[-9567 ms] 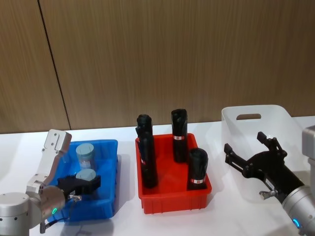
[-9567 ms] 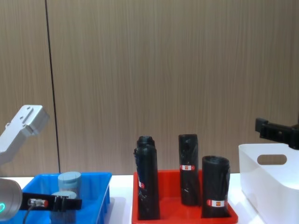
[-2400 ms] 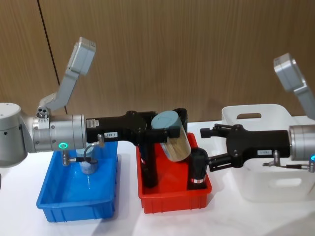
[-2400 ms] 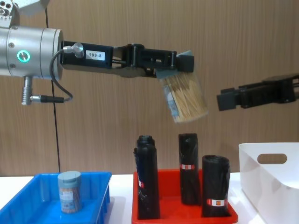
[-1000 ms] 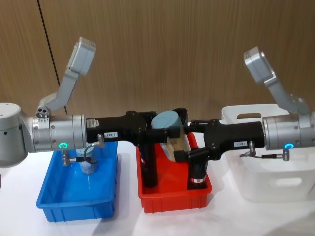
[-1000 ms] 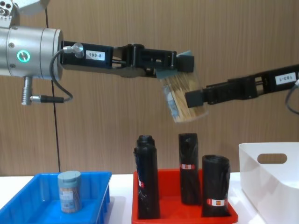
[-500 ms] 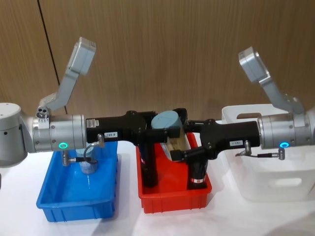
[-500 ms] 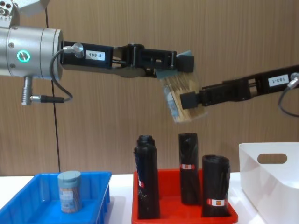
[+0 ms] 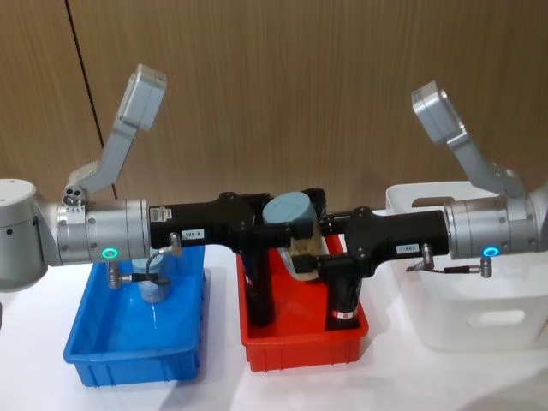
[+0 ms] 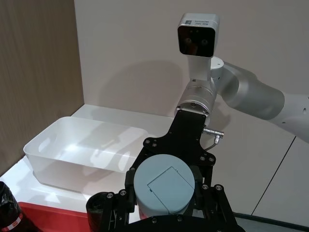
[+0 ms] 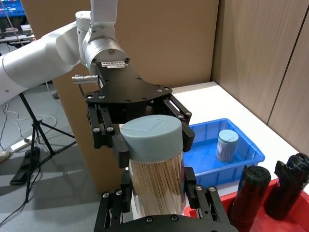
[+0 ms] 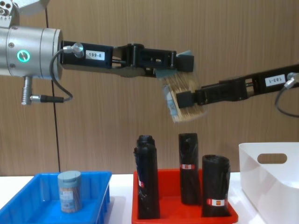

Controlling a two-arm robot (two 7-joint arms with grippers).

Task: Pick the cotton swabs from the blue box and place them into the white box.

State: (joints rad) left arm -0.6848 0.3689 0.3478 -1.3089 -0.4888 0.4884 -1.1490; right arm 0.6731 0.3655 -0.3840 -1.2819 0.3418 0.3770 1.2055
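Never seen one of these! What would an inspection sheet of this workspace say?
Surface: white table.
Job's things: one cotton swab tub held in mid-air above the red tray; second tub standing in the blue box; white box on the robot's right.
Clutter: red tray holding upright black rolls.
Grippers: left gripper shut on the held tub's lid; right gripper at its body.
Cables: short cable loop at the left wrist.
Surroundings: wooden wall panels.
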